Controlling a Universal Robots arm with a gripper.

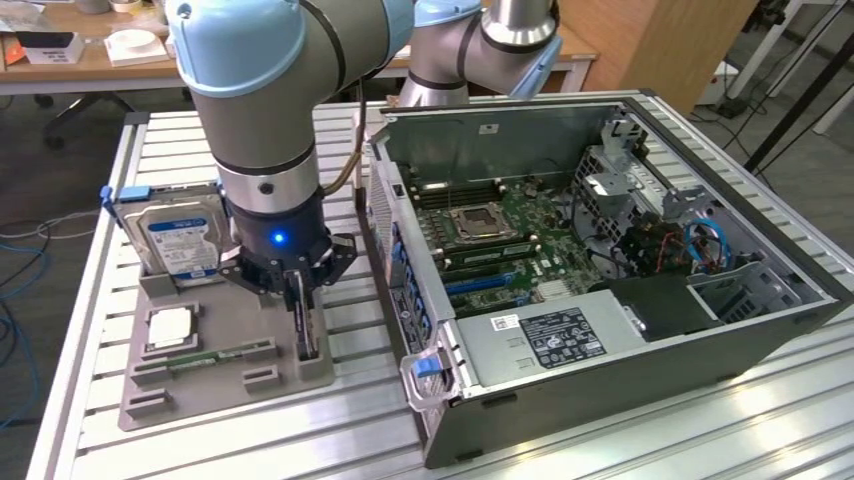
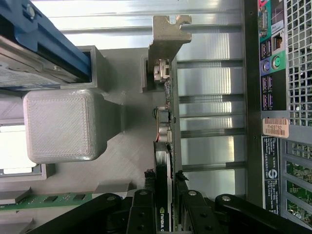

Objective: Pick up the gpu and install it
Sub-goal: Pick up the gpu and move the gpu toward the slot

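Open PC case (image 1: 494, 135) sits just beside the grey tray (image 1: 220, 385), on the exterior view's right of it. Arm (image 1: 267, 100) stands vertical over the tray's case-side edge. Hard drive (image 1: 180, 240) is upright at the tray's far end. gpu (image 1: 308, 335) stands on edge in the tray slot nearest the case, with its silver bracket toward the drive end. Gripper (image 2: 165, 183) straddles the card and looks to be pinching it, though contact is hard to confirm. CPU (image 1: 170, 328) and memory stick (image 1: 220, 355) lie mid-tray.
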